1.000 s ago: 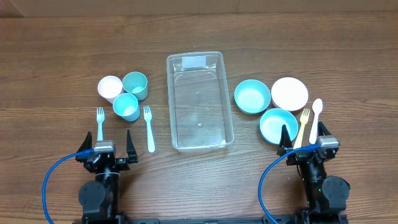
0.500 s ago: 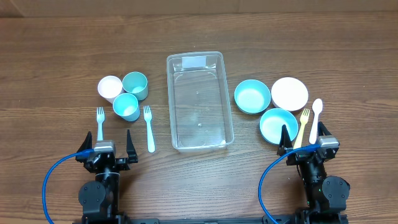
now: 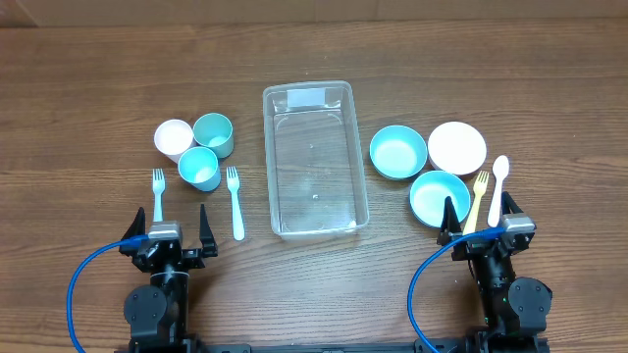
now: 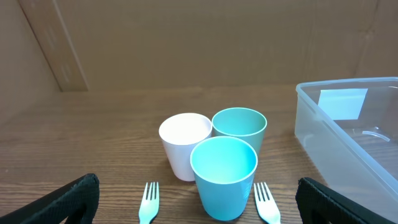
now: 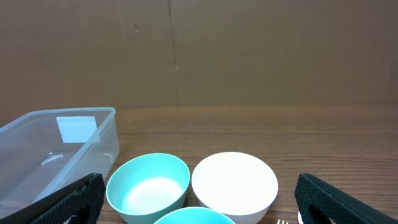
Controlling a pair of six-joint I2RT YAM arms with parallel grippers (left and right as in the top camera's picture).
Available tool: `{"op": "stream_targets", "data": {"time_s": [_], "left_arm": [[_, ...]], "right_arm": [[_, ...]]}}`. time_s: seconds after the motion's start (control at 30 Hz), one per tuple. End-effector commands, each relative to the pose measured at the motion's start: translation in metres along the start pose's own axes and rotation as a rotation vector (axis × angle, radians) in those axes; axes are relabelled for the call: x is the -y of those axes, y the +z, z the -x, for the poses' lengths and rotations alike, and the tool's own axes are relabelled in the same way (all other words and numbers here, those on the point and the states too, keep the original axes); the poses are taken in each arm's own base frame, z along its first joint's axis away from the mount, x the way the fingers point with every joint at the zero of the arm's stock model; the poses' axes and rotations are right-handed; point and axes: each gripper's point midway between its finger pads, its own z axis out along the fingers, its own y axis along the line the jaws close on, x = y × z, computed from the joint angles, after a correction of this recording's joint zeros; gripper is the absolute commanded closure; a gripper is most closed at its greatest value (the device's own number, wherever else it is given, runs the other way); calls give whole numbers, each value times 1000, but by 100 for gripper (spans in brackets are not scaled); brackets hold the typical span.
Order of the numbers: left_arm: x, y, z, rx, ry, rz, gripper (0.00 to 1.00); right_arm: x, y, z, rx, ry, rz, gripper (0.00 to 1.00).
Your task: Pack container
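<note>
The clear rectangular container (image 3: 314, 162) lies empty in the middle of the table, its pale label at the far end; it also shows in the left wrist view (image 4: 354, 134) and the right wrist view (image 5: 56, 152). My left gripper (image 3: 165, 227) is open and empty at the front left, in front of a white cup (image 3: 174, 137), two teal cups (image 3: 213, 133) (image 3: 198, 167) and two pale forks (image 3: 157, 192) (image 3: 235, 201). My right gripper (image 3: 478, 218) is open and empty at the front right, near two teal bowls (image 3: 397, 151) (image 3: 438, 196) and a white bowl (image 3: 457, 147).
A yellow fork (image 3: 478, 199) and a white spoon (image 3: 498, 186) lie right of the near teal bowl, close to my right gripper. A cardboard wall (image 4: 199, 37) stands behind the table.
</note>
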Motion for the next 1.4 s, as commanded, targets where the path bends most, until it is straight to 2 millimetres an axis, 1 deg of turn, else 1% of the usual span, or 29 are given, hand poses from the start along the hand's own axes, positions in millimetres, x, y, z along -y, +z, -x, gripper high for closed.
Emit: {"op": "stream_targets", "data": {"time_s": [0.0,0.03,0.07,0.13,0.23,0.3,0.37,0.43,0.47,0.53,0.6,0.67,0.73,0.8,0.83,0.87,0.9,1.0,1.13,1.2,1.3,1.37], "left_arm": [[0,0,0,4,15,0,0],[0,0,0,4,15,0,0],[0,0,0,4,15,0,0],[0,0,0,4,15,0,0],[0,0,0,4,15,0,0],[0,0,0,4,15,0,0],[0,0,0,4,15,0,0],[0,0,0,4,15,0,0],[0,0,0,4,15,0,0],[0,0,0,4,15,0,0],[0,0,0,4,15,0,0],[0,0,0,4,15,0,0],[0,0,0,4,15,0,0],[0,0,0,4,15,0,0],[0,0,0,4,15,0,0],[0,0,0,4,15,0,0],[0,0,0,4,15,0,0],[0,0,0,4,15,0,0],[0,0,0,4,15,0,0],[0,0,0,4,15,0,0],[0,0,0,4,15,0,0],[0,0,0,4,15,0,0]], "right_arm": [[-12,-1,15,70,18,71,0],[-22,-3,23,89,54,131,0],[-26,-5,29,98,76,155,0],[-23,-9,41,89,115,132,0],[-13,-15,66,59,126,58,0],[-13,-16,82,10,132,46,0],[-14,-14,98,-90,147,34,0],[-14,-7,107,-229,164,17,0],[-13,-1,110,-337,177,6,0],[-12,8,108,-507,192,-12,0],[-11,12,99,-718,184,-25,0],[-10,16,91,-879,199,-42,0],[-9,23,84,-986,211,-56,0],[-7,39,75,-1061,221,-62,0],[-5,45,67,-1095,222,-67,0],[-4,47,59,-1128,224,-74,0],[-2,49,48,-1173,225,-87,0],[12,48,2,-1349,202,-159,0],[15,59,-38,-1439,206,-169,0],[17,63,-53,-1457,207,-170,0],[17,63,-65,-1472,202,-167,7],[17,61,-72,-1477,195,-161,14]]}}
